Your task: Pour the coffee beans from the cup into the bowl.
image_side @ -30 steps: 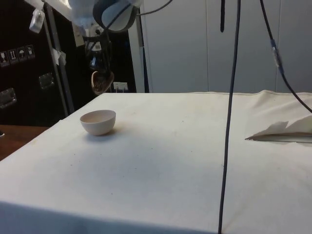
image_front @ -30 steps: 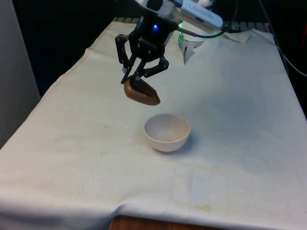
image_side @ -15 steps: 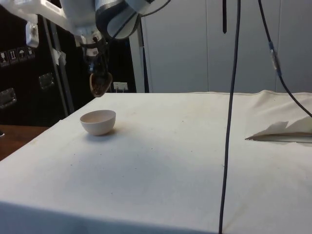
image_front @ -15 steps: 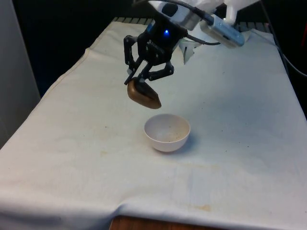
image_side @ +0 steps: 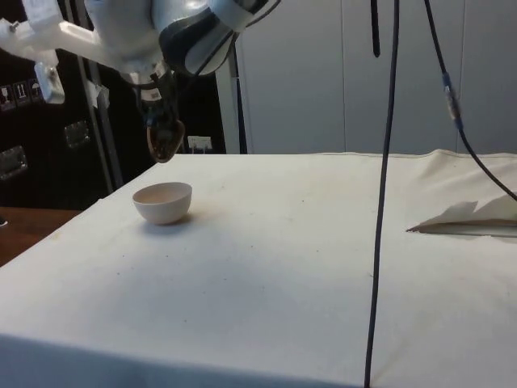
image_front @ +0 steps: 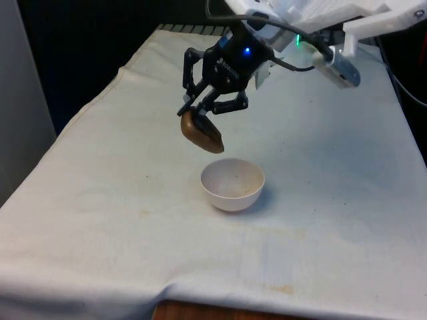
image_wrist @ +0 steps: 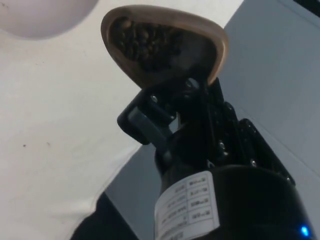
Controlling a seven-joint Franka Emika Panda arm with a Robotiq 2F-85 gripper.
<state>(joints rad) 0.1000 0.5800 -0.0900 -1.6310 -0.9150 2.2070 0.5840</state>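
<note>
A brown cup (image_front: 201,132) hangs tilted in the air, my gripper (image_front: 197,115) shut on its rim. It sits just above and to the front view's left of the white bowl (image_front: 232,184), which stands on the cloth. In the wrist view the cup (image_wrist: 165,42) is tipped far over with dark coffee beans (image_wrist: 145,42) heaped inside near its lip, and the bowl's (image_wrist: 40,17) pale edge lies beyond it. From the side, the cup (image_side: 165,139) hovers a short way above the bowl (image_side: 163,201), held by the gripper (image_side: 161,125). The bowl looks empty of beans.
The white cloth (image_front: 320,173) covers the table. A crumpled white paper piece (image_side: 472,217) lies farther along the table in the side view. Black cables (image_side: 384,186) hang down in the side view's foreground.
The gripper with the cup has moved to the front view's right, closer over the bowl. The cup has tipped further over.
</note>
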